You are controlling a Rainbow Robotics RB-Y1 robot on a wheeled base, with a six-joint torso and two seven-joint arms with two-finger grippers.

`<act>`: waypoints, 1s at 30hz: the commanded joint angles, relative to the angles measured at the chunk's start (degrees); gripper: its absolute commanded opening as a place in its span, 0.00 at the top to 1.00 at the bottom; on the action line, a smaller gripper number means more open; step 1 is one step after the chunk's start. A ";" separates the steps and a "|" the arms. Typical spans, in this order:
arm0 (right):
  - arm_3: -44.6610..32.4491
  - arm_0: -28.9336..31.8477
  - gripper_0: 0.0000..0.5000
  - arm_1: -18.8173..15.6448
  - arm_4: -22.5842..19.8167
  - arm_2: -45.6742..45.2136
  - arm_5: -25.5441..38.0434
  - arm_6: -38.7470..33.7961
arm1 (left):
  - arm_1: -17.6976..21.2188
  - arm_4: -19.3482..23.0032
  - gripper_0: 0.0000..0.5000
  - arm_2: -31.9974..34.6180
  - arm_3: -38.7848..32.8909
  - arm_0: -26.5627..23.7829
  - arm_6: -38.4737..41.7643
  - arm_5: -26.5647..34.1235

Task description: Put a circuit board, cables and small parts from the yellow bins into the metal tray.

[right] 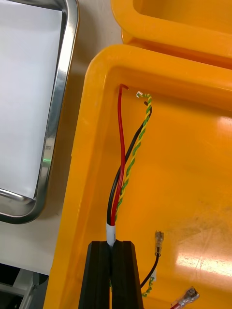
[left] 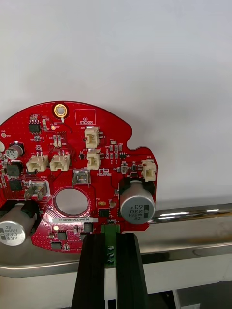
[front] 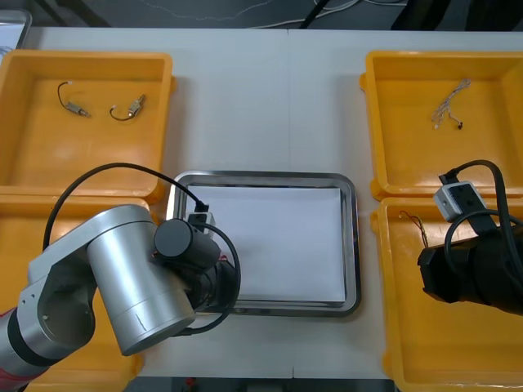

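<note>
Lower left of the front view: the robot's left arm bends over the near left corner of the metal tray [front: 270, 175]. From its wrist camera, the left gripper [left: 110, 256] has its black fingers [left: 94, 275] pinching the green connector on the edge of a round red circuit board [left: 77, 178]. The board reaches past the tray's shiny rim and over the white lining; whether it rests on the lining or hangs just above it cannot be told.

Lower right of the front view: the right arm reaches into the near yellow bin [front: 433, 351] on that side. The right gripper [right: 112, 251] has its fingers nearly closed on a cable bundle [right: 121, 159] of red, black and twisted yellow-green wire, gripped at its white sleeve. The bundle hangs above the bin floor beside the wall nearest the tray.

The step in hand looks like placing the board while the cables are held waiting. Next, the left fingers would need to part and back off, and the right arm would need to lift the bundle clear of the bin wall before carrying it to the tray.
</note>
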 commanded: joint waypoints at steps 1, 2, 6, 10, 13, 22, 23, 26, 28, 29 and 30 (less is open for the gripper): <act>-1.91 -0.89 1.00 -1.05 -0.44 0.82 0.22 2.98 | -2.44 -0.54 1.00 -1.62 -2.19 -1.16 5.01 -0.11; -1.91 -0.89 1.00 -1.05 -0.44 0.82 0.22 2.98 | -2.62 -0.62 1.00 -1.62 -2.19 -1.16 5.01 0.06; -1.91 -0.89 1.00 -1.05 -0.44 0.82 0.22 2.98 | -2.79 -1.06 1.00 -1.62 -1.75 -1.43 4.84 0.06; -1.91 -0.89 1.00 -1.05 -0.44 0.82 0.22 2.98 | -3.15 -1.94 1.00 -1.62 -0.78 -1.78 4.57 0.06; -1.91 -0.89 1.00 -1.05 -0.44 0.82 0.22 2.98 | -3.23 -3.08 1.00 -1.62 0.27 -1.95 4.13 0.06; -1.91 -0.89 1.00 -1.05 -0.44 0.82 0.22 2.98 | -3.94 -4.58 1.00 -1.62 3.00 -1.87 3.26 -0.29; -1.91 -0.89 1.00 -1.05 -0.44 0.82 0.22 2.98 | -4.11 -4.49 1.00 -1.62 2.91 -1.87 3.34 -0.46; -1.91 -0.89 1.00 -1.05 -0.44 0.82 0.22 2.98 | -4.38 -4.49 1.00 -1.62 2.91 -1.95 3.34 -0.90; -1.91 -0.89 1.00 -1.05 -0.44 0.82 0.22 2.98 | -4.38 -4.58 1.00 -1.71 2.91 -1.87 3.34 -0.90; -1.91 -0.89 1.00 -1.05 -0.44 0.82 0.22 2.98 | -4.38 -4.58 1.00 -1.62 2.91 -1.87 3.43 -0.90; -1.91 -0.89 1.00 -1.05 -0.44 0.82 0.22 2.98 | -4.38 -4.67 1.00 -1.62 3.00 -1.87 3.43 -0.90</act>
